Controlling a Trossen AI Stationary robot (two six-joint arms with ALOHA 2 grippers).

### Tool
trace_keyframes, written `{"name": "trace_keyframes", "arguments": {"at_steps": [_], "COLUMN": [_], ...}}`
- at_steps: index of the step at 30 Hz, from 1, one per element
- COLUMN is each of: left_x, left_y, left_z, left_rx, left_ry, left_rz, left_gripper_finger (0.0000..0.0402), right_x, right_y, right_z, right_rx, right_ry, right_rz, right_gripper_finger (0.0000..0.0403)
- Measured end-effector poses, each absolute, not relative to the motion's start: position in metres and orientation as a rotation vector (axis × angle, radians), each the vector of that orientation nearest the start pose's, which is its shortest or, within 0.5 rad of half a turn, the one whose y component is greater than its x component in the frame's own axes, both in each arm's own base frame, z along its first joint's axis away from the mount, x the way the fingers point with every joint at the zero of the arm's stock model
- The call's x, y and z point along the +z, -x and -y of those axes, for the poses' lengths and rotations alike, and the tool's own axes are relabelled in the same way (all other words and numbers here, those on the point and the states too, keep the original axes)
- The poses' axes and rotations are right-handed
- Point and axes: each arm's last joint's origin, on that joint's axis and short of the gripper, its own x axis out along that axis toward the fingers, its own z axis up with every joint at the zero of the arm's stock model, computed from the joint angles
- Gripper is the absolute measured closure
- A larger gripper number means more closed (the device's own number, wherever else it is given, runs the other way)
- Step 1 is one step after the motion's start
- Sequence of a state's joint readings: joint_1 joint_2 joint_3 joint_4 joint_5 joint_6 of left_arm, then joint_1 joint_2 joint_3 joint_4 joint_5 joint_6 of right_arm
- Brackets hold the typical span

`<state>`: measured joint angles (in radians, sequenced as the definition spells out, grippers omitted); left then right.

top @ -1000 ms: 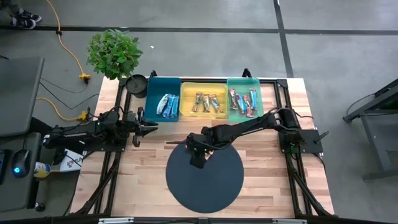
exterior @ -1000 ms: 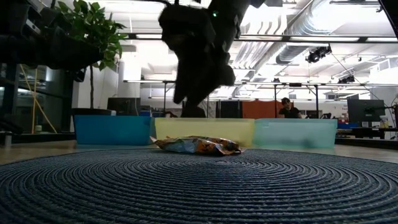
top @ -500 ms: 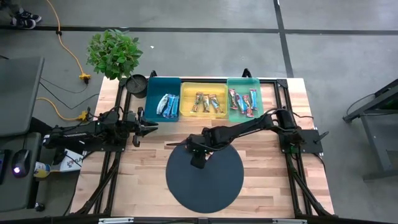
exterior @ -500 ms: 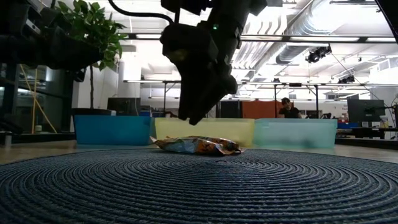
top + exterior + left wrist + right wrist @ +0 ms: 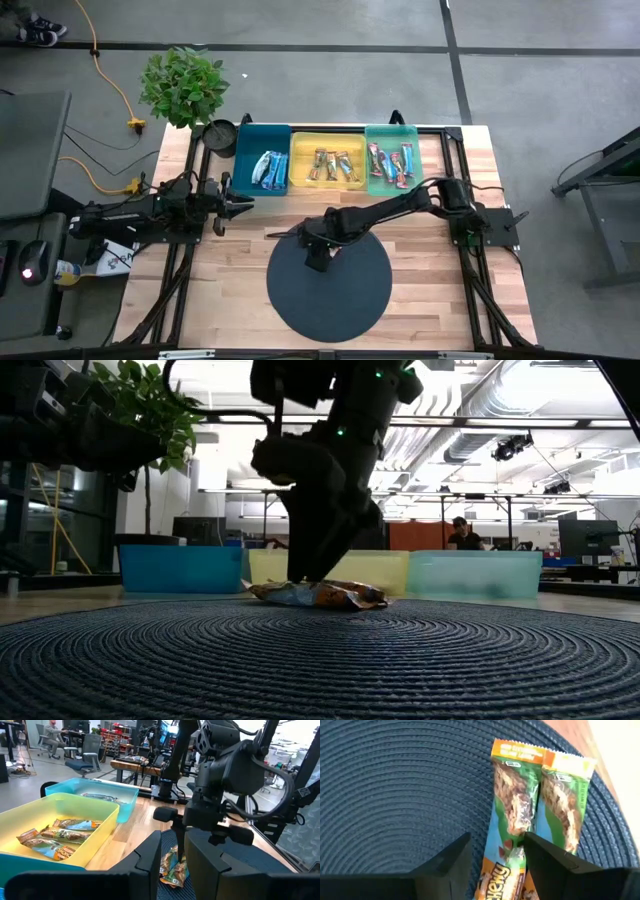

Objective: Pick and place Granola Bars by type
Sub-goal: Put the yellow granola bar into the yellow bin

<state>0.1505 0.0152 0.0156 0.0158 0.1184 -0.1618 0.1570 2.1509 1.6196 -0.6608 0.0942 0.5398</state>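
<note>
The right end effector point(image 5: 316, 243) is down at the far edge of the round dark mat point(image 5: 330, 300), its 2 fingers point(image 5: 547, 865) parted on either side of a bar point(image 5: 512, 820). That bar lies flat on the mat, with a 2nd bar point(image 5: 564, 800) just beside it and touching along one long edge. In the low view the fingertips reach the top of the bars point(image 5: 318, 594), but no grip can be told; both bars lie on the mat.

The left end effector point(image 5: 243, 204) waits near the left side of the tabletop point(image 5: 440, 290), well apart from the mat, fingers point(image 5: 150, 857) slightly parted and holding nothing.

Along the far edge stand 3 bins: teal point(image 5: 250, 140), yellow point(image 5: 300, 145) and green point(image 5: 375, 135), each with sorted bars inside.

A potted plant point(image 5: 183, 85) stands at the far left corner.
</note>
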Motion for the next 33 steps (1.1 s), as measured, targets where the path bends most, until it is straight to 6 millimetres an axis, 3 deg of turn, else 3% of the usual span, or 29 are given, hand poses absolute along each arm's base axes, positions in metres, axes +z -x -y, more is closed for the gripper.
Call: {"name": "trace_keyframes", "arguments": {"at_steps": [8,22,33], "left_x": [0.169,0.169,0.169], "left_y": [-0.097,-0.097,-0.097], "left_z": [-0.011,-0.011,-0.011], "left_rx": [0.031,0.03,0.03], "left_ry": [0.159,0.159,0.159], "left_rz": [0.018,0.018,0.019], "left_gripper_finger": [0.0319,0.0319,0.0319], "right_x": [0.148,0.146,0.146], "right_y": [-0.44,-0.441,-0.441], "right_z": [-0.067,-0.065,-0.065], "right_rx": [-0.291,-0.353,-0.354], "right_ry": [-0.33,-0.308,-0.307], "right_rz": [-1.17,-1.15,-1.149], "right_gripper_finger": [0.0237,0.024,0.0332]}}
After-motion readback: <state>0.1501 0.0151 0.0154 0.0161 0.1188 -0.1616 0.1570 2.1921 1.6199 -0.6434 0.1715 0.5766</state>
